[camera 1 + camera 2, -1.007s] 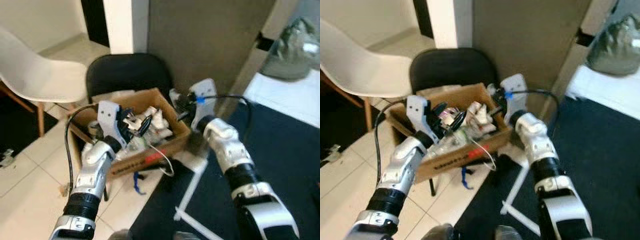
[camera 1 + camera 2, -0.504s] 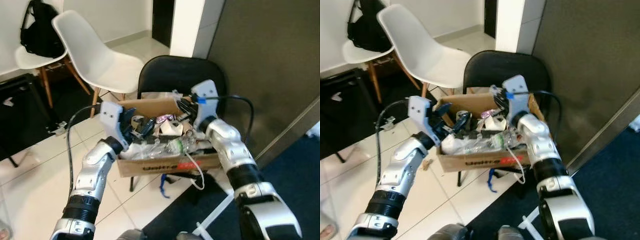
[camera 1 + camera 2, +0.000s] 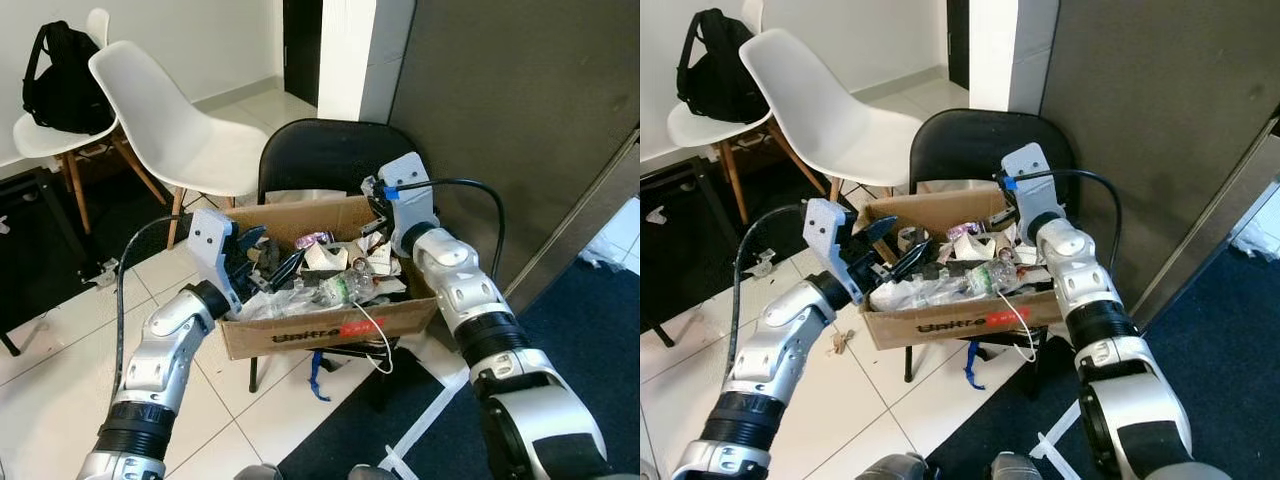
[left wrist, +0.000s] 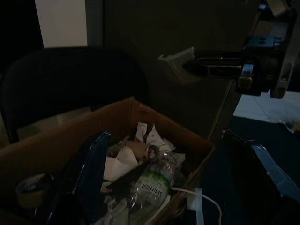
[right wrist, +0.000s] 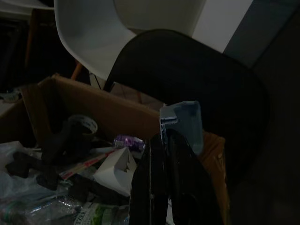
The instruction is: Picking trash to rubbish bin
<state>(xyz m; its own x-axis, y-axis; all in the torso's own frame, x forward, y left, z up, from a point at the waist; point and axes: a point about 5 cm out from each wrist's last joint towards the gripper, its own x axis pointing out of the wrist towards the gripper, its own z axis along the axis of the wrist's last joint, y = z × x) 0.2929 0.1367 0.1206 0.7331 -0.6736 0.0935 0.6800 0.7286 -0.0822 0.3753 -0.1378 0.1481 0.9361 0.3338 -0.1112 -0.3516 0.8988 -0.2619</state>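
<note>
Left eye view: we see a cardboard box (image 3: 330, 325) full of trash resting on a black chair (image 3: 320, 160), with a white chair (image 3: 170, 120) further left and a black backpack (image 3: 60, 70) on the seat beyond it. Our left gripper (image 3: 268, 262) hangs over the box's left end, its fingers apart above the litter. Our right gripper (image 3: 372, 222) sits at the box's far right corner, fingers close together on a pale scrap. A plastic bottle (image 3: 335, 290) with a green label lies in the middle of the box, and a white cable (image 3: 372, 335) trails over the near wall.

Right eye view: we find the same scene; a roll of tape (image 3: 910, 238) lies at the far left inside the box, and a dark mat (image 3: 1230, 340) covers the floor to the right.

Left wrist view: dim, but we make out the bottle, crumpled white paper (image 4: 119, 166) and the right gripper across the box, pinching a pale blue-white plastic piece (image 4: 178, 63).

Right wrist view: our fingers (image 5: 161, 183) are pressed together on that plastic piece, held above the box near its far wall; a small purple wrapper (image 5: 127, 141) lies below.
</note>
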